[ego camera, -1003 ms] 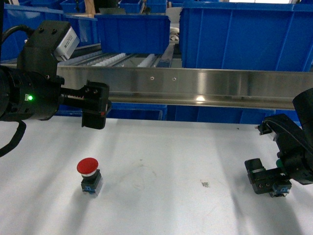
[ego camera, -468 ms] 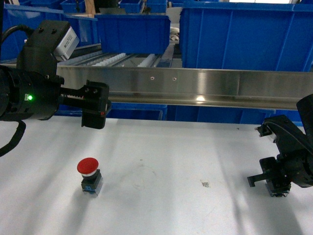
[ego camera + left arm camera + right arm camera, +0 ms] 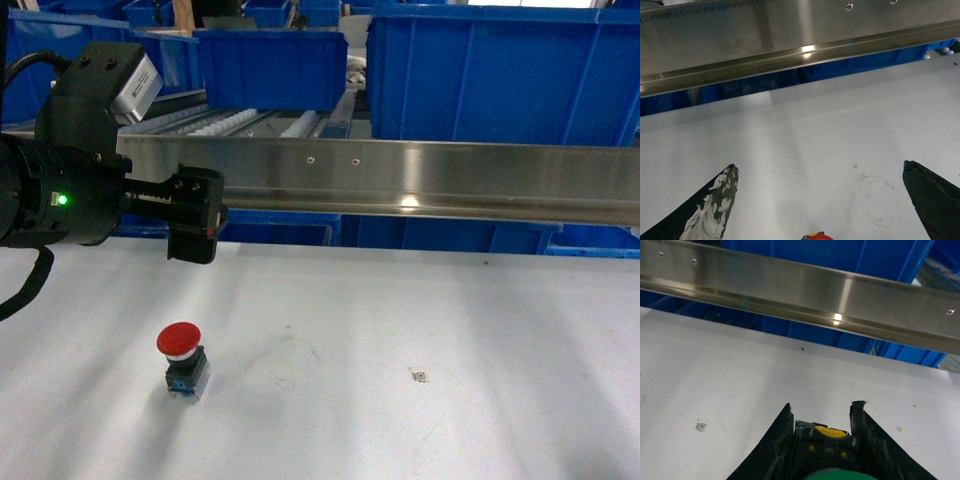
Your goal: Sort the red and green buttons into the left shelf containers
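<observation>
Table [image 3: 400, 320] open around red button [image 3: 180, 340].

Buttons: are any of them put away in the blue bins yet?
None looks put away so far. The red button sits on the white table, below the open left gripper. The right gripper has its jaws shut on the green button, high over the table. Both must go into the bins.
</observation>
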